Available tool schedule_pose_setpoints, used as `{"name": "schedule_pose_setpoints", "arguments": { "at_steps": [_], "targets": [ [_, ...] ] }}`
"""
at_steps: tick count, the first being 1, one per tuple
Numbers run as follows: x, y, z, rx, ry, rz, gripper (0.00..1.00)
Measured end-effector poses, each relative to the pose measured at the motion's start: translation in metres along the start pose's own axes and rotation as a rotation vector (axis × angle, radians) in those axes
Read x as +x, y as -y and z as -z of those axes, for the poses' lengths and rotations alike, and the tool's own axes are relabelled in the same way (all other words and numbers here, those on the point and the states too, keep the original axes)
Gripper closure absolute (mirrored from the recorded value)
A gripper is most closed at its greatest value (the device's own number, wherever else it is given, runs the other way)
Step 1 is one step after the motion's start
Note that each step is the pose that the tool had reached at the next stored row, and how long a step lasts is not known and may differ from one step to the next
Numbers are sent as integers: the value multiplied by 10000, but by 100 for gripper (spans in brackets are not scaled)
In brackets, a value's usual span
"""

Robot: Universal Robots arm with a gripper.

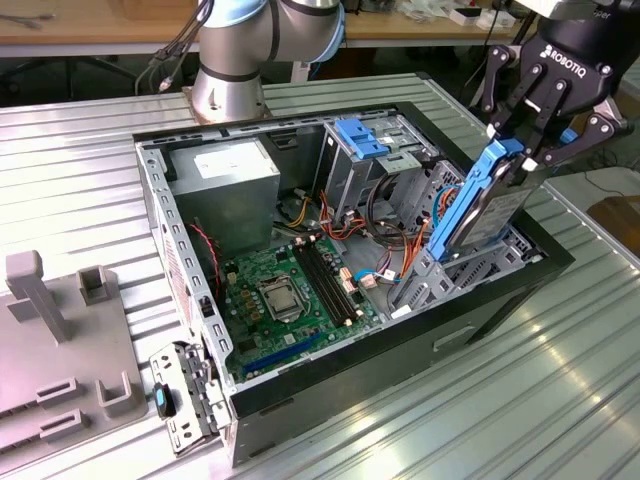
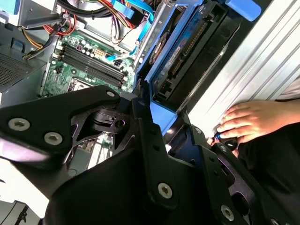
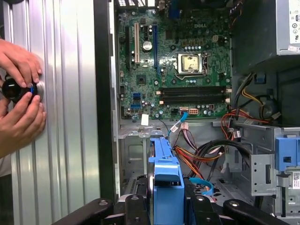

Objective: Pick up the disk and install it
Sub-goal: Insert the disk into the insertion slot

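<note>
The disk, a dark slab in bright blue rails, stands steeply tilted at the open computer case's end on the exterior view's right. Its lower end sits in the grey drive cage. My gripper is shut on the disk's upper end. In the first wrist view the blue rail rises between my black fingers, with the gripper over the cage. The second wrist view shows the disk's connector edge beyond the gripper.
The case lies open on a ribbed metal table, showing a green motherboard, a grey power supply, coloured cables and a light-blue bracket. A person's hands hold a black knob beside the case. Grey fixtures stand on the exterior view's left.
</note>
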State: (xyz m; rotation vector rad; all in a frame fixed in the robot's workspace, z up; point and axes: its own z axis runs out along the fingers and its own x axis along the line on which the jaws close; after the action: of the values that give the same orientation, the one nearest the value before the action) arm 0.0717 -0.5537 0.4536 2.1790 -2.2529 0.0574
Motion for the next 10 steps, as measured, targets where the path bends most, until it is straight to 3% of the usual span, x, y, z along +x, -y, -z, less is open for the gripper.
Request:
{"name": "schedule_pose_setpoints", "arguments": {
  "at_steps": [10],
  "targets": [
    [-2,4,-56,0,0,0,63]
  ]
}}
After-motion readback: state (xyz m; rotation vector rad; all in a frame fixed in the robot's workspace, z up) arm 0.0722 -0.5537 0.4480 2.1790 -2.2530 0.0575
